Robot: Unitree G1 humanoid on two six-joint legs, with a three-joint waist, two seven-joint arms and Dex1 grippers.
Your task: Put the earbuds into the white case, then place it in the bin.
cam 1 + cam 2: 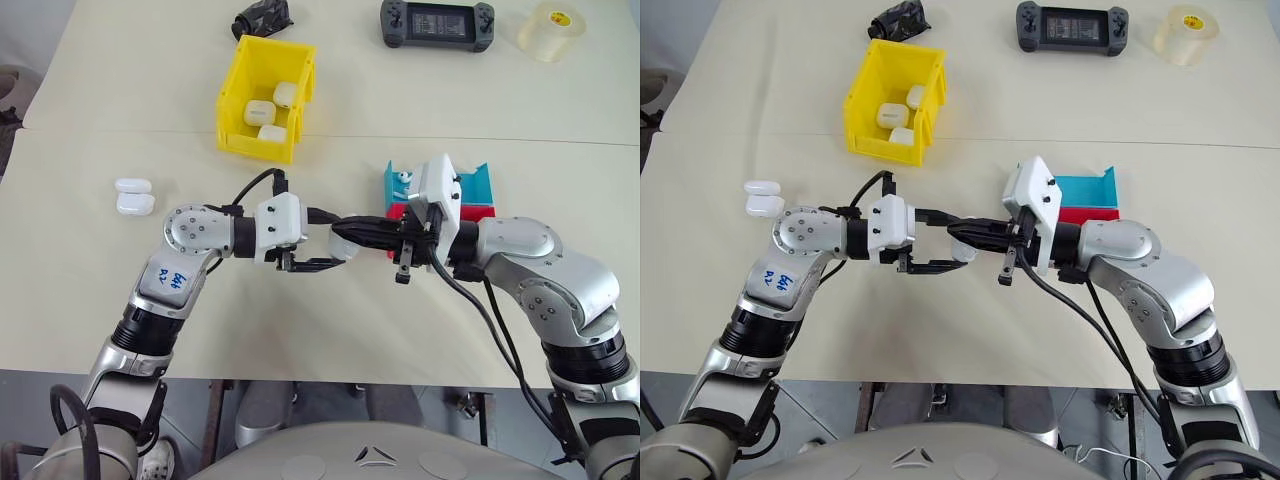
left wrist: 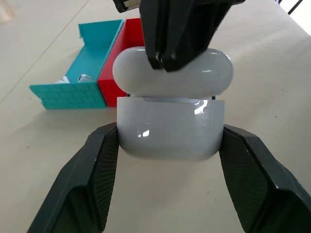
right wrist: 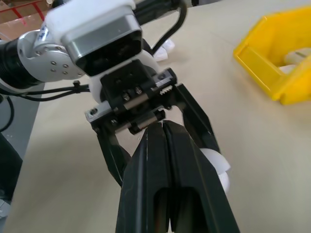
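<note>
Above the middle of the worktop, toward its near edge, the left gripper [image 2: 167, 160] holds the white case [image 2: 171, 130] between its two black fingers [image 2: 92, 179], the jaws clamped on the case's lower body. The lid is open, tipped back on its hinge. The right gripper [image 3: 163, 133] meets it from the opposite side, jaws pressed together with nothing between them, tips resting on the lid.

The bin [image 1: 240, 95] stands toward the far edge, left of centre, with three white cases inside. A teal tray [image 2: 92, 63] holding earbuds [image 2: 83, 77] sits touching a red tray [image 2: 108, 90], right of centre. One more white case [image 1: 134, 196], its lid open, lies near the left edge.
</note>
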